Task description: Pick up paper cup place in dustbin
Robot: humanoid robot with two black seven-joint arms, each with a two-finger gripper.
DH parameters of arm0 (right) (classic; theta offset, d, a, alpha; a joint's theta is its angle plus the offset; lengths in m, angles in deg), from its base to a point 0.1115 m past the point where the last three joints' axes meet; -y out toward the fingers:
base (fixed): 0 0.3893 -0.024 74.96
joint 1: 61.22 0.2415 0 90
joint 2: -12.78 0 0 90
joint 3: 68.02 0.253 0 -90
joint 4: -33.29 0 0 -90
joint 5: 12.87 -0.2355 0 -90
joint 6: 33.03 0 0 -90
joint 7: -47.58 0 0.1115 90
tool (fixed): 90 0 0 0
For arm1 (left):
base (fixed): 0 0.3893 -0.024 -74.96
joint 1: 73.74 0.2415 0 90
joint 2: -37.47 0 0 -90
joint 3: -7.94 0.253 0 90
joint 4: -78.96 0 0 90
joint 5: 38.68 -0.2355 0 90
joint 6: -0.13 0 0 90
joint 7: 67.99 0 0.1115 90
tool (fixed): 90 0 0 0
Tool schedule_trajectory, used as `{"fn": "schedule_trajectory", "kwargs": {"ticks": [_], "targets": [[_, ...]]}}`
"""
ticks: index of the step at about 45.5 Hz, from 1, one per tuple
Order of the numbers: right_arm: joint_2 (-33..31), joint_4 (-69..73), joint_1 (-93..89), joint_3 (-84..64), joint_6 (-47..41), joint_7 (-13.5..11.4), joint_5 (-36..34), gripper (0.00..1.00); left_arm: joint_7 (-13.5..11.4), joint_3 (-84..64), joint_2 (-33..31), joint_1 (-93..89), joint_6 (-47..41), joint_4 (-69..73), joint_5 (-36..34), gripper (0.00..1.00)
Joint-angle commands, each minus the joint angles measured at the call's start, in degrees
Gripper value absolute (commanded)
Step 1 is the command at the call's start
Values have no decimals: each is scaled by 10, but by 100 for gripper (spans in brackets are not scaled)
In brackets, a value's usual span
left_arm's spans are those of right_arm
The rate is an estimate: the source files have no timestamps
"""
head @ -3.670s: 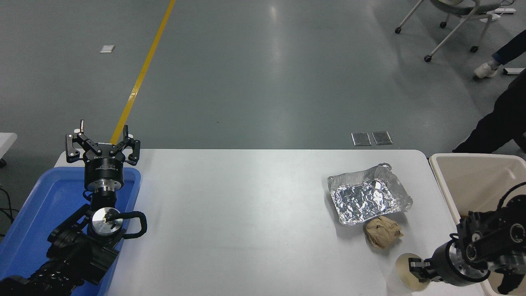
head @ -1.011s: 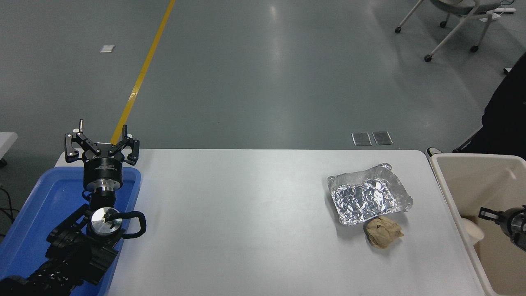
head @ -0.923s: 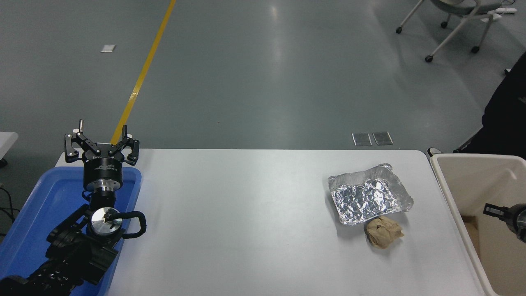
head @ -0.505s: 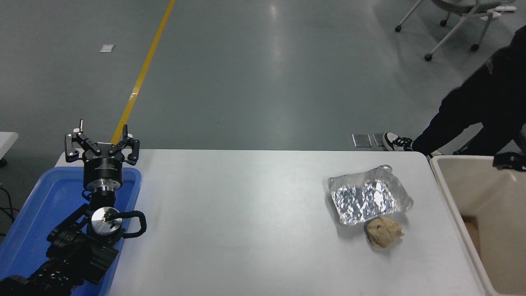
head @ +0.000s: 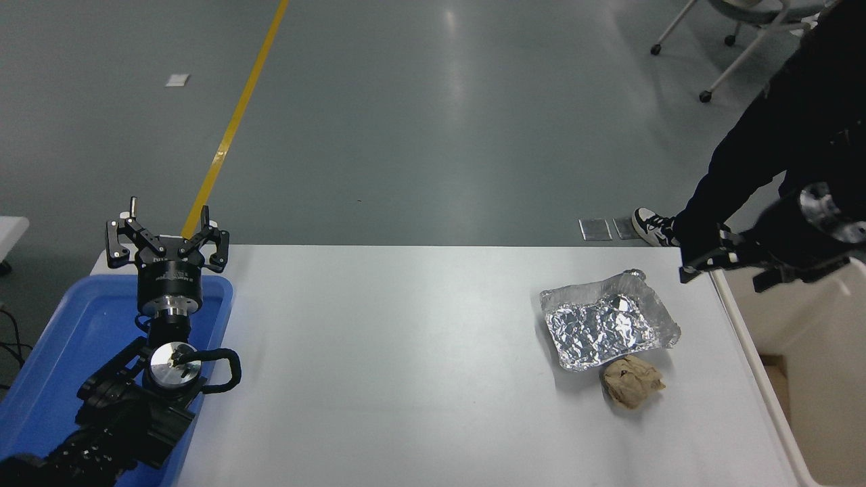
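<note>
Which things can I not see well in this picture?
Head view only:
- Paper cup: nowhere in view; most of the dustbin is cut off by the right edge.
- Right hand: blurred against dark trousers, so open or shut is unclear.
- Person: cut off by the top and right edges.

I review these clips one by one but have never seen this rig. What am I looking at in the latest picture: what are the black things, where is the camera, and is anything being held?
The camera sits high on the robot, looking down over a white table. The black things are its two arms. The left gripper is parked, open and empty, above a blue tray. The right gripper is raised over the far corner of the beige dustbin, also open and holding nothing. On the table lie a foil tray and, touching its near edge, a crumpled paper wad. No paper cup is visible. A person in dark clothes stands beyond the table.
</note>
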Motion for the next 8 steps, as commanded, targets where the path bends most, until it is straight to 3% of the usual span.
{"fn": "schedule_trajectory", "kwargs": {"ticks": [1, 8], "targets": [[74, 13, 22, 36, -10, 0, -58, 100, 0, 0, 0, 0, 0, 0, 0, 99], [74, 13, 26, 40, -10, 1, -58, 100, 0, 0, 0, 0, 0, 0, 1, 99]]}}
